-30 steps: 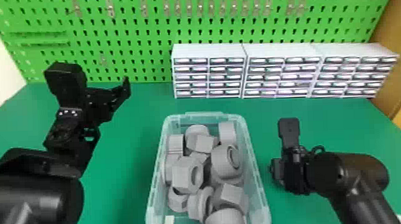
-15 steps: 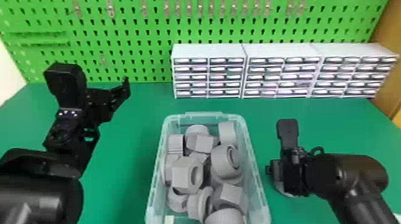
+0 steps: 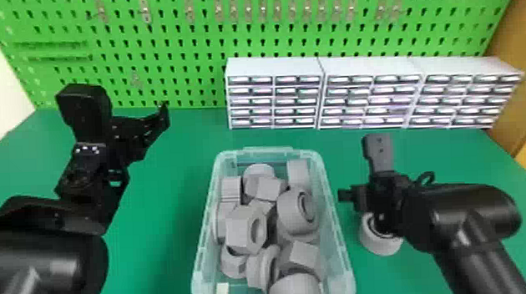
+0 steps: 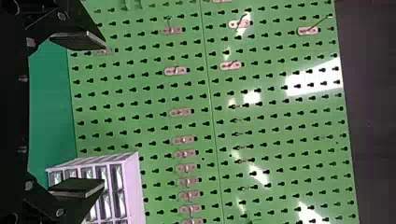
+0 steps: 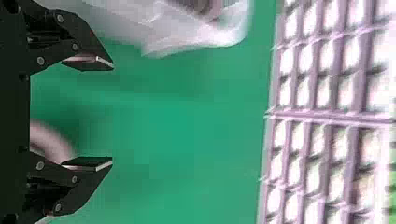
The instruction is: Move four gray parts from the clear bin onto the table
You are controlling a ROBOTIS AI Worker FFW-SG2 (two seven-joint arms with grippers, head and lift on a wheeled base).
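One gray part (image 3: 377, 245) now apparently loose below the right tool (image 3: 361, 173)

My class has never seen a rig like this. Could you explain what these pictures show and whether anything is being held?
It is a robot. One picture looks down from its head; the others come from its wrists. On the green table, a clear bin contains gray parts; behind stand white drawer units and a pegboard. One gray part lies beside the bin, partly hidden by the right arm. The left gripper and right gripper are open and empty.
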